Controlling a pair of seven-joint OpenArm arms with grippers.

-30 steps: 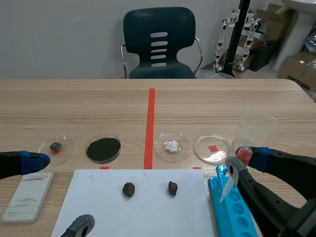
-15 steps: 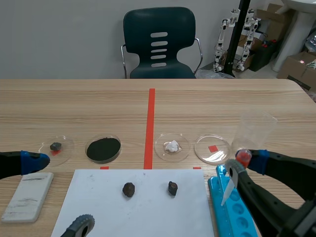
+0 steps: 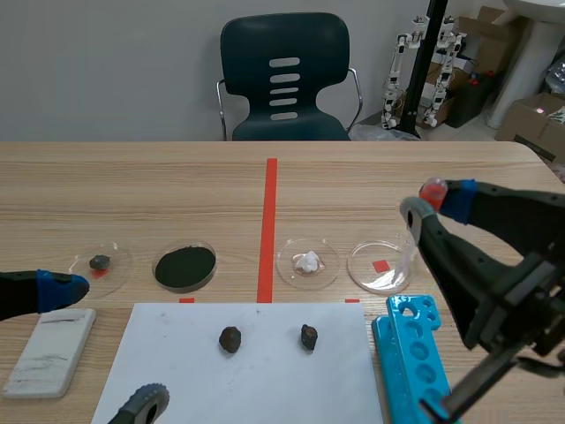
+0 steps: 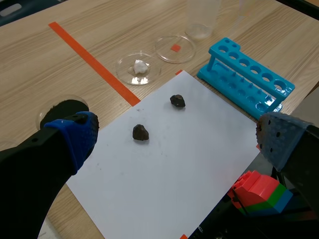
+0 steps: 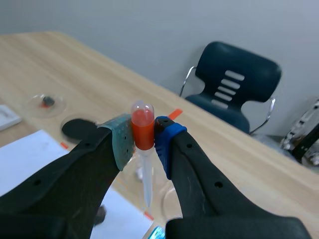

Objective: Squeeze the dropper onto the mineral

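My right gripper is raised above the table's right side, shut on the red bulb of a dropper whose clear stem hangs over an empty petri dish. In the right wrist view the dropper stands upright, pinched between the pads of that gripper. Two dark minerals lie on white paper. Low at the left, my left gripper stands open and holds nothing. From the left wrist view both minerals lie ahead of the open left gripper.
A blue test tube rack stands right of the paper. Dishes in a row hold a small dark stone, black powder and a white lump. A white plate lies at the front left. A clear beaker stands beyond the dishes.
My right gripper has lifted the dropper up and away from the blue rack, bringing its stem over the empty dish. The left arm has stayed put.
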